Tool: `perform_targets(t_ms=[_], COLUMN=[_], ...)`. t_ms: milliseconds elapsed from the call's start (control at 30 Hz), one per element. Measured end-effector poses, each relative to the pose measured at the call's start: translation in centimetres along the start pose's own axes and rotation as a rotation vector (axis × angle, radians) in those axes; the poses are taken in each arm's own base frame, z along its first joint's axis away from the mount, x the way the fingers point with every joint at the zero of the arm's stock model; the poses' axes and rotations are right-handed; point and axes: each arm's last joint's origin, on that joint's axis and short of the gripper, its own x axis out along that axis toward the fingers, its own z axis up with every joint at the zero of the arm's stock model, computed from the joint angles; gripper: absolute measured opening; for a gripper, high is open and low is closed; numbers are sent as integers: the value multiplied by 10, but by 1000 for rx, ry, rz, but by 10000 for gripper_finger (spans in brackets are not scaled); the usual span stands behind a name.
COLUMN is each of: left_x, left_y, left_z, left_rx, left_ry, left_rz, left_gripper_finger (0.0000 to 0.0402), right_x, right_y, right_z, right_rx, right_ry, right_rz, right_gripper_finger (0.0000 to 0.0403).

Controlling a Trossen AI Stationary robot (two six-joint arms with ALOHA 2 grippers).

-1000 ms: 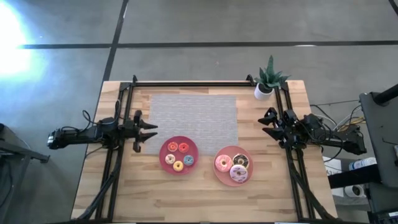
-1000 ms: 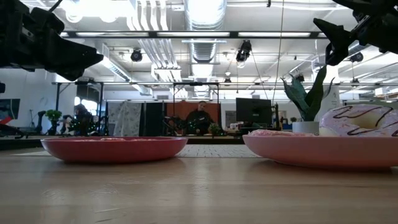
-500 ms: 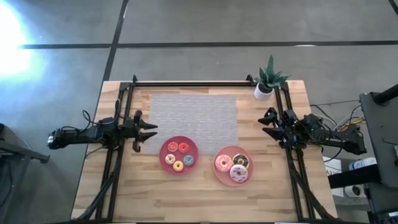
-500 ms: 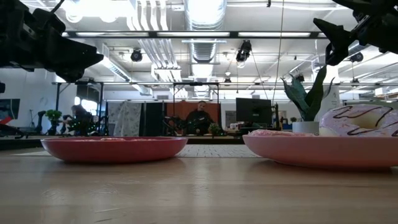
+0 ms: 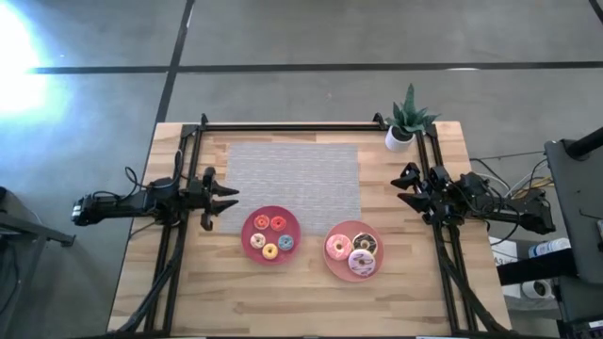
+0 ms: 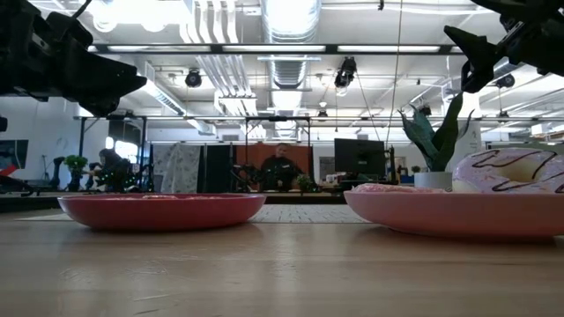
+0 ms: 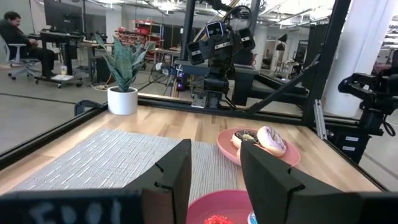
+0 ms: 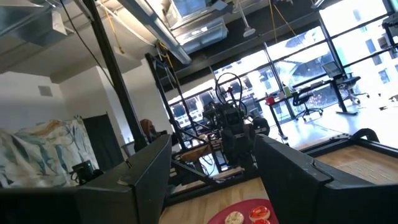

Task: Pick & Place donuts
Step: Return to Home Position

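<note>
**Q:** Where are the donuts sitting right now?

**A:** They're all lying on plates in the near half of the table [image 5: 217,292]. The three big ones are sitting on the lighter pink plate [image 5: 334,266], a bit right of the middle. The plain pink donut [image 5: 338,248] is on its left and the chocolate donut [image 5: 366,245] on its far right. The pale lavender-pink donut with dark stripes is closest to the near edge, and all three are bunched tight together. The little ones are sitting on the dark pink plate [image 5: 248,226] just to the left. There's a yellow mini [image 5: 270,251] at the near side, a blue mini [image 5: 285,243] to its right and a white mini [image 5: 257,242] to its left. Two reddish-orange minis [image 5: 262,223] are on the far side, but they're tiny from above, so I'm not swearing to those colours.

**Q:** And what are the grippers doing?

**A:** Both are hanging up off the wood. The left gripper [image 5: 229,199] is hovering over the table's left side, left of the dark plate and a bit farther back. It's pointing inward with its fingers spread apart. The right gripper [image 5: 403,186] is mirroring it on the right, farther back than the lighter plate, fingers also spread wide. A grey mat [image 5: 294,179] is lying behind the plates, and a potted plant [image 5: 407,121] is standing at the far right corner.
</note>
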Motion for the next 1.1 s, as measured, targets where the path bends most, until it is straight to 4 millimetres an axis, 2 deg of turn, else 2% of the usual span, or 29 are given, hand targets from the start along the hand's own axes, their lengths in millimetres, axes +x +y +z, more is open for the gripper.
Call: perform_targets(t_ms=[300, 533, 633, 800, 967, 1100], left_x=[0, 0, 0, 0, 0, 0], left_y=[0, 0, 0, 0, 0, 0], left_z=[0, 0, 0, 0, 0, 0], left_rx=[0, 0, 0, 0, 1, 1], left_ry=[0, 0, 0, 0, 1, 1], left_rz=[-1, -1, -3, -3, -2, -2], left_gripper_finger=[113, 113, 113, 113, 113, 113], right_x=[0, -1, -2, -6, -6, -6], right_y=[-2, 0, 1, -1, 0, -1], right_z=[-3, -8, -16, -34, -34, -34], right_rx=[-58, -227, -284, -259, -386, -381], right_ry=[29, 85, 160, 351, 347, 348], right_rz=[-14, 18, 37, 38, 60, 36], right_gripper_finger=[221, 221, 221, 221, 221, 221])
